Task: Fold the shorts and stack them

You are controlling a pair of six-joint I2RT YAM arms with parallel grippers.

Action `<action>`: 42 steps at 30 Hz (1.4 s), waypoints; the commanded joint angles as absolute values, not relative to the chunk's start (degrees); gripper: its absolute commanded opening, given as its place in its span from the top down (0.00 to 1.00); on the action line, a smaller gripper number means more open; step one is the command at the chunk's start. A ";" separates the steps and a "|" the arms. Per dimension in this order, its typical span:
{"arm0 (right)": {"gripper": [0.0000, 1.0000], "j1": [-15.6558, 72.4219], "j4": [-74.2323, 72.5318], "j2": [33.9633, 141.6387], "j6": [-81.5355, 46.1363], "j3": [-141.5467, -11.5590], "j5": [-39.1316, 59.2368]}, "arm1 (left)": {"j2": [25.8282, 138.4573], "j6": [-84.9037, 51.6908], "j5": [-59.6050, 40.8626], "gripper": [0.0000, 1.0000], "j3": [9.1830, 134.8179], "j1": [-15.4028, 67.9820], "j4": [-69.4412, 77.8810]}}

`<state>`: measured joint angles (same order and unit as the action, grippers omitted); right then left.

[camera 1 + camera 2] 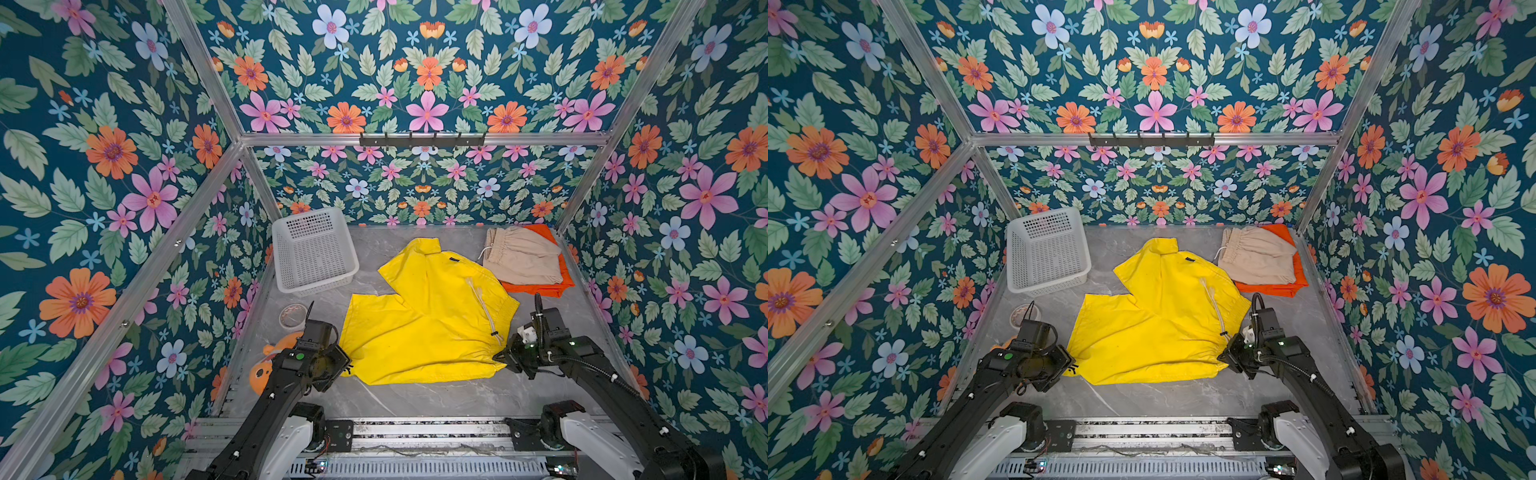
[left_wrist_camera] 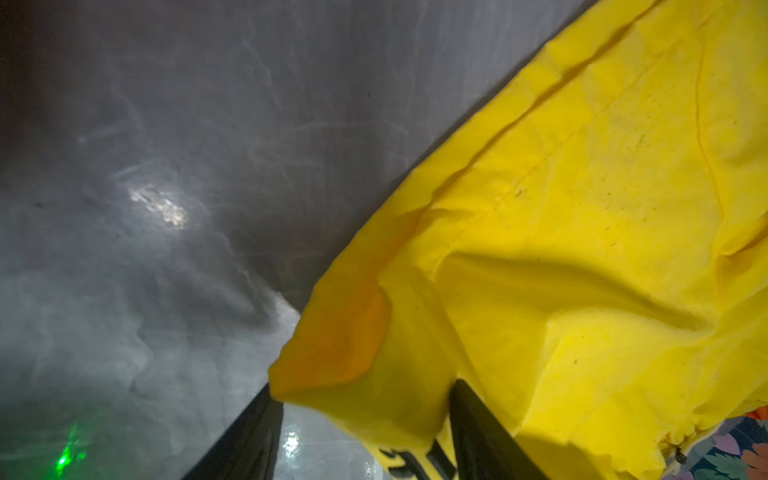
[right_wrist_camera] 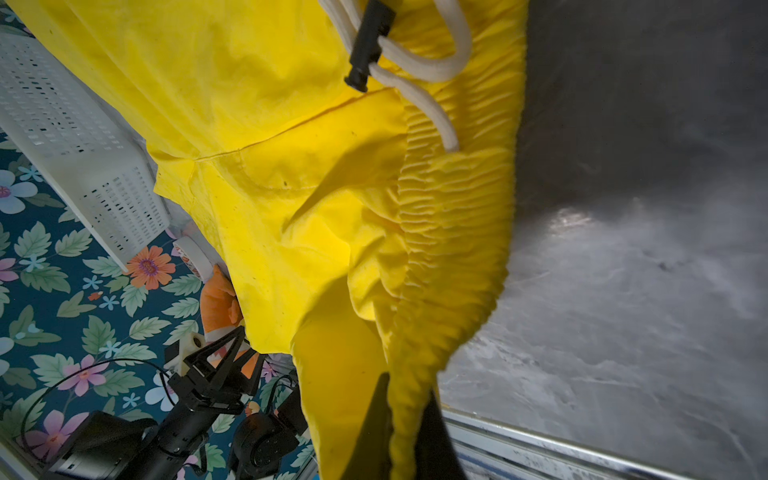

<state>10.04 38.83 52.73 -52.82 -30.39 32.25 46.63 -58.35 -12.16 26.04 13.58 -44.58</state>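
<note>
Plainly the yellow shorts (image 1: 424, 324) lay spread on the table (image 1: 415, 399) with their long axis running from hand to hand — the right hand (image 3: 407, 386) clenched on the waistband's near end, the left hand (image 2: 363, 384) gaping around the leg-hem corner, not yet gripping

Two black arms reach in from the near edge. The left arm (image 1: 266, 407) leans toward the middle. Its left gripper (image 1: 348, 368) sits low, its fingers (image 2: 473, 428) standing apart with a corner of the yellow shorts (image 1: 424, 320) between them. The right arm (image 1: 600, 375) angles in from the near right. The right gripper (image 3: 409, 390) is pinched tight on the shorts' waistband (image 3: 453, 232).
</note>
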 commanded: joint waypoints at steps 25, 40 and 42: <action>1.00 10.14 17.75 72.15 -64.86 -46.53 30.06 | 42.97 -60.43 -14.67 0.46 25.62 13.36 -44.17; 1.00 11.27 18.03 72.40 -64.26 -46.17 29.98 | 40.57 -64.09 -20.88 0.44 18.11 13.37 -39.53; 1.00 11.26 18.62 72.07 -63.91 -46.27 29.71 | 40.40 -63.65 -20.30 0.44 18.63 13.31 -40.97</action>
